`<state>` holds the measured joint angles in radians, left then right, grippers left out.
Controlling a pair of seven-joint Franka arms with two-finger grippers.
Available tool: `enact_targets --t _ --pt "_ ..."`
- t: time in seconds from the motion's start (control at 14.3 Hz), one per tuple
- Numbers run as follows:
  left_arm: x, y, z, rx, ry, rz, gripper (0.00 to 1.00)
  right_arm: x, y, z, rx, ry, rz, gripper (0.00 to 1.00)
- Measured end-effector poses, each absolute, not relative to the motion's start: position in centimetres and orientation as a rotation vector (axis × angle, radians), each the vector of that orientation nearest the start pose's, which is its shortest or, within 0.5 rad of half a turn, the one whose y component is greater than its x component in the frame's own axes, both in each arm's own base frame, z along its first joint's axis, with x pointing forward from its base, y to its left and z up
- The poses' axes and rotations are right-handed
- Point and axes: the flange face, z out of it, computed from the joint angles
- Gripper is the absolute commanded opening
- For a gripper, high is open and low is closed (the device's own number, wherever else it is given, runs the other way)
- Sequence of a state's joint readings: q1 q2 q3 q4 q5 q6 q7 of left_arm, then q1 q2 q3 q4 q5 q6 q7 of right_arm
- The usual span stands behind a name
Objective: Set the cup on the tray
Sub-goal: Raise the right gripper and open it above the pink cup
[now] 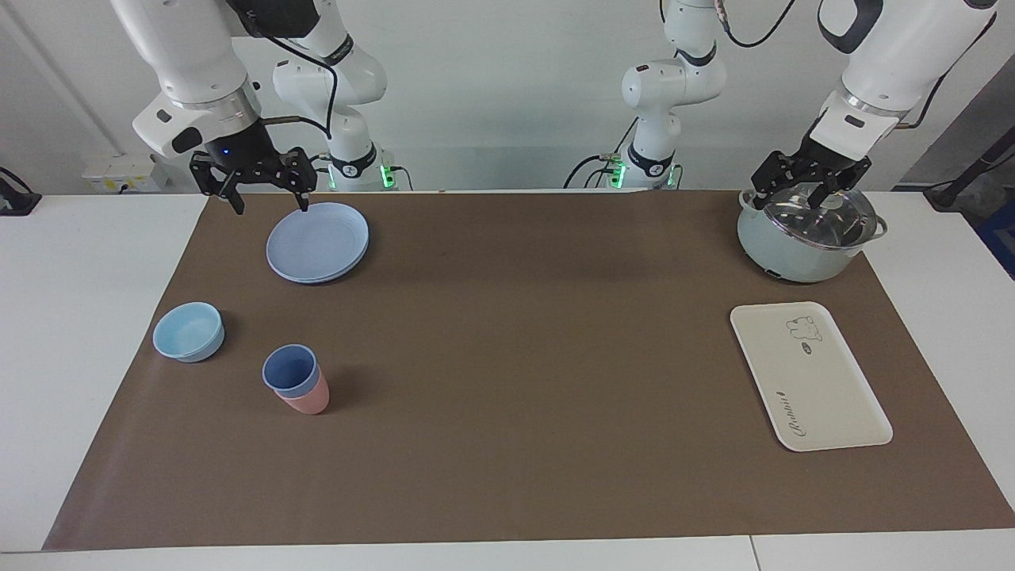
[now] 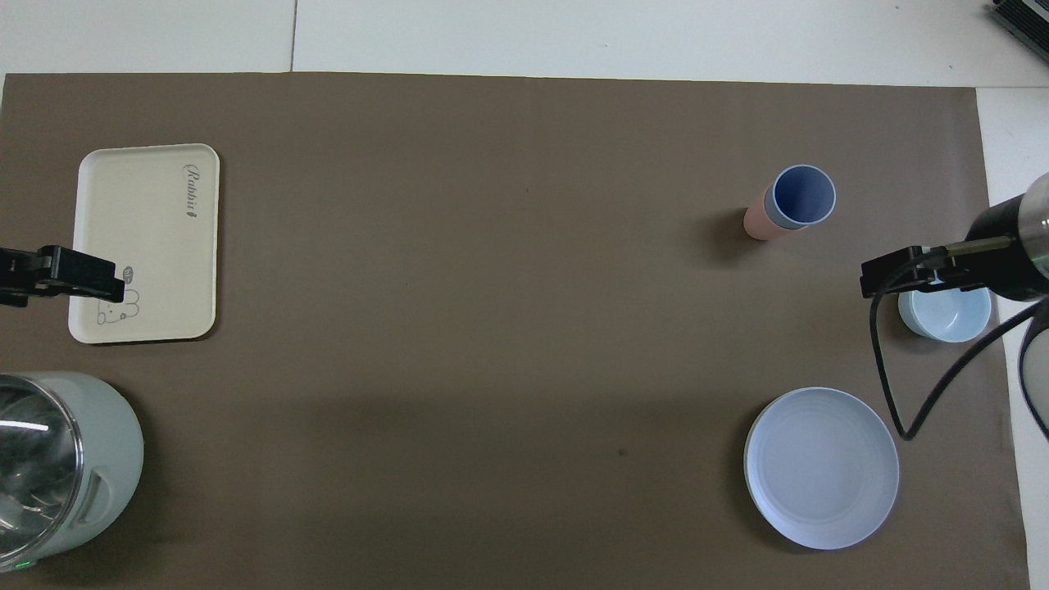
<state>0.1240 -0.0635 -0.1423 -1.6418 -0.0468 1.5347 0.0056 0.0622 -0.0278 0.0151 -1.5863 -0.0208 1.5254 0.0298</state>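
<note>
Table, white, w/ brown mat covering most of it. Pot, pale green w/ glass lid, sits at the left arm's end, nearest the robots. Tray, cream-white, rounded corners, bear drawing and script lettering, lies farther from the robots than the pot; in the overhead view it is at approx. 12 o'clock from the pot, and bare.

Plate, round, pale blue, at the right arm's end, near the robots. Bowl, light blue, shallow, farther out; in the overhead view at approx. 1 o'clock from the plate. Cup, periwinkle blue, upright, nested inside a pink tumbler; the pair stands on the mat beside the bowl, well apart from the tray, and in the overhead view at approx. 10 o'clock from the bowl.

Right end effector: raised over the mat farther from the robots than the plate, fingers spread apart, holding nothing. Left end effector: raised near the tray, fingers apart, holding nothing.
</note>
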Motion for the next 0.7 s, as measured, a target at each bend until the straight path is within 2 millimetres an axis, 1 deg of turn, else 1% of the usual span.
enact_targets --t 0.28,0.42,0.56,0.63,0.7 --pt "53.0 -1.7 62.2 -3.178 0.038 0.071 1.0 53.9 3.9 62.9 -3.163 -0.073 0.05 1.0" --pt "53.0 -1.7 62.2 -3.178 0.038 0.071 1.0 54.0 3.5 62.9 -3.163 -0.06 0.05 1.0" --pt "53.0 -1.7 62.2 -3.178 0.038 0.071 1.0 54.1 1.8 62.8 -3.163 -0.011 0.052 0.94" --pt "53.0 -1.7 62.2 -3.178 0.038 0.071 1.0 54.1 1.0 62.8 -3.163 0.011 0.054 0.87" --pt "53.0 -1.7 62.2 -3.178 0.038 0.071 1.0 54.1 0.4 62.8 -3.163 0.032 0.052 0.87"
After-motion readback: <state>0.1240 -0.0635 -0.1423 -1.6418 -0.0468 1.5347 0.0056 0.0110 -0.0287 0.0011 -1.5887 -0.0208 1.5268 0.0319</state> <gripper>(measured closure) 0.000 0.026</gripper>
